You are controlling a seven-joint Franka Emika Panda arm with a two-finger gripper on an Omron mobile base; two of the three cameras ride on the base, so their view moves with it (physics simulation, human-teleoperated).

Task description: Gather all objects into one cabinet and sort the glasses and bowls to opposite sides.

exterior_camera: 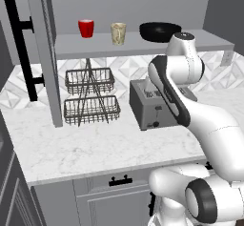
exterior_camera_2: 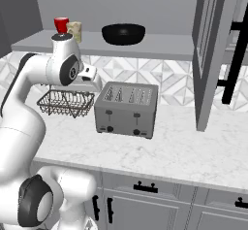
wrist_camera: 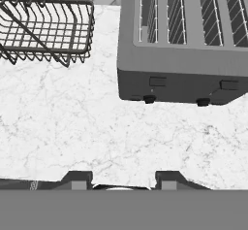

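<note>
A red tumbler (exterior_camera: 86, 28), mottled beige cup (exterior_camera: 118, 33) and glossy black bowl (exterior_camera: 160, 31) line the cabinet shelf (exterior_camera: 95, 45); the empty claw (wrist_camera: 118, 179) hangs spread above the tabletop (wrist_camera: 97, 127).

White marble counter (exterior_camera: 95, 148), patterned backsplash (exterior_camera_2: 160, 73)

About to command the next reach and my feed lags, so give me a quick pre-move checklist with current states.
1. Cabinet door swung open: ok.
2. Red tumbler, beige cup and black bowl upright on the cabinet shelf: ok.
3. Bowl apart from the cups, at the opposite end of the row: ok.
4. Red mug with the white inside accounted for: cannot tell.
5. Gripper free of load: ok, jaws apart with nothing between them, above bare counter.
6. Lift path clear: ok, nothing above the gripper.
</note>
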